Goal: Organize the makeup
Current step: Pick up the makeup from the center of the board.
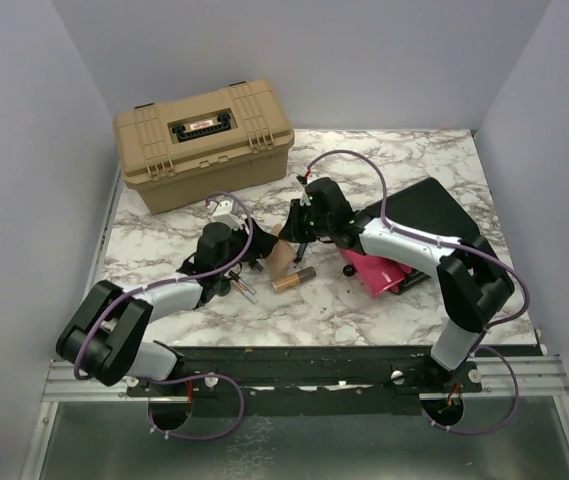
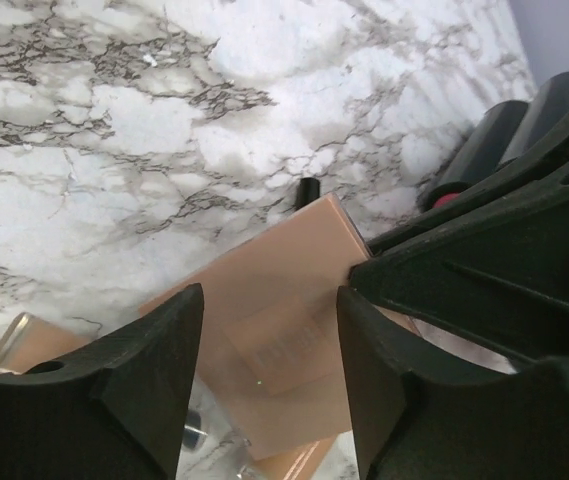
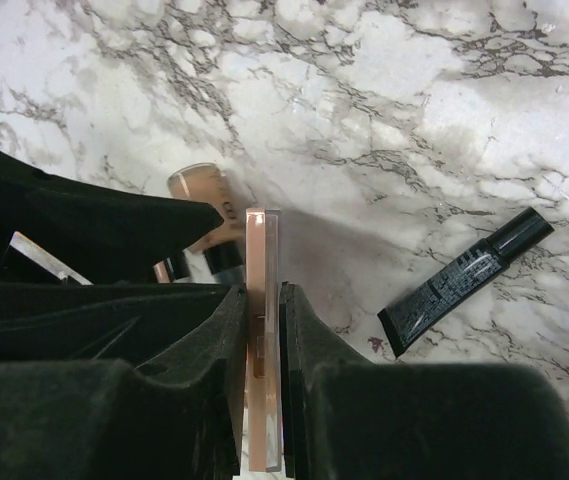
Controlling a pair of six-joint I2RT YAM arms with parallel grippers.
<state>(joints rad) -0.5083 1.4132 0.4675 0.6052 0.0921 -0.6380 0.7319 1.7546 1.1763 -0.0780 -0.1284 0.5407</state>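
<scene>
The flat square copper-pink compact (image 3: 263, 300) stands on edge above the marble, and my right gripper (image 3: 262, 292) is shut on its two faces. In the left wrist view the compact's broad face (image 2: 274, 330) fills the gap between the fingers of my left gripper (image 2: 269, 300), which is open and does not grip it. From above, both grippers meet at the compact (image 1: 282, 250) in the middle of the table. A copper lipstick tube (image 1: 294, 280) lies just in front. A slim black tube (image 3: 464, 280) lies to the right.
A tan latched toolbox (image 1: 204, 140) stands at the back left. The black box (image 1: 434, 210) with a pink drawer (image 1: 379, 272) pulled out sits at the right, under the right arm. Grey walls close in both sides.
</scene>
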